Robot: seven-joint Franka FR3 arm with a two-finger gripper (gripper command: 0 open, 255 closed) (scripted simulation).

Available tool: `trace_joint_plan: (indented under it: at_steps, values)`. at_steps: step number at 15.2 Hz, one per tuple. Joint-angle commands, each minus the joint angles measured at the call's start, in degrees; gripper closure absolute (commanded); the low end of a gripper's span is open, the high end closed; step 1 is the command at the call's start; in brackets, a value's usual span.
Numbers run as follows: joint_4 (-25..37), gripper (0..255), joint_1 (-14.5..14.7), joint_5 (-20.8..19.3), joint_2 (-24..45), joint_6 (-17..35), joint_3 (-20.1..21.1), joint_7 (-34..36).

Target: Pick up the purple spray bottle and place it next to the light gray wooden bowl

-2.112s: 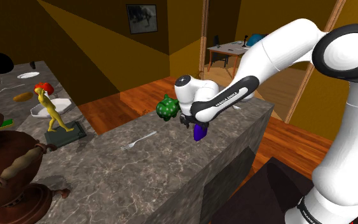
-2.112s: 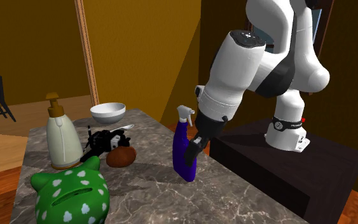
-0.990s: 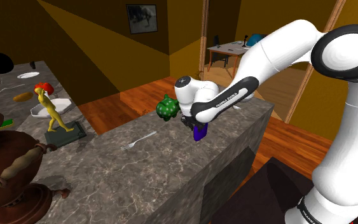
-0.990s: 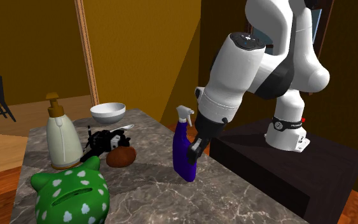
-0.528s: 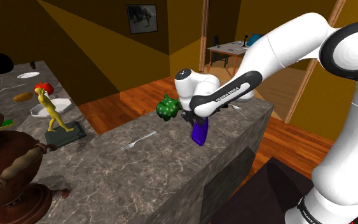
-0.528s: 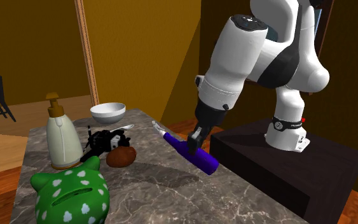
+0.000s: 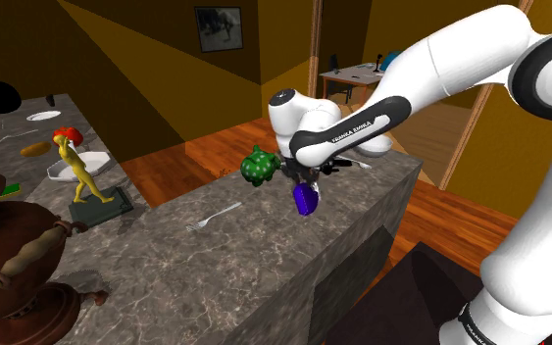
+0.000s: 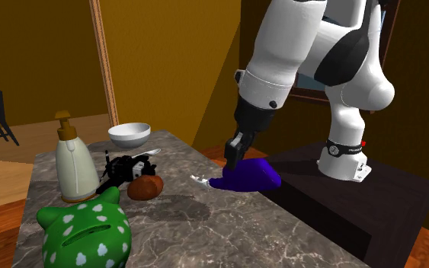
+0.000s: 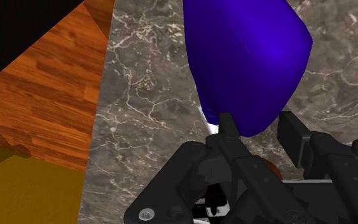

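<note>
Counter: bare marble lies open between the green piggy bank, nearest, and the edge on the side of the stand. Gripper: fingers clamped on the purple spray bottle. The bottle hangs tipped nearly level just above the counter at that edge, well apart from the pale bowl, white nozzle on the bowl's side. The wrist view adds wooden floor past the edge; the shoulder view adds a fork, farther from the bowl than the piggy bank

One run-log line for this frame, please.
gripper: shut on purple spray bottle | bottle: tipped nearly level above grey marble counter | pale round bowl: apart from bottle, placement not done
</note>
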Motion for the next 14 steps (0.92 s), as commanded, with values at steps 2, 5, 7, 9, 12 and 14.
trace_joint_plan:
  at_steps: [2, 5, 7, 9, 12, 14]
  values:
    - [0.85, 255, -0.26, 1.39, -1.32, -1.53, 0.26, -1.46]
    - [1.88, 255, -0.43, 2.66, -2.52, -3.17, 0.48, -2.81]
    - [2.63, 255, -0.52, 3.44, -3.25, -4.30, 0.59, -3.67]
    - [3.44, 255, -0.60, 4.17, -3.94, -5.45, 0.69, -4.50]
    - [4.75, 255, -0.68, 5.17, -4.88, -7.22, 0.80, -5.68]
    - [5.70, 255, -0.72, 5.77, -5.44, -8.44, 0.86, -6.44]
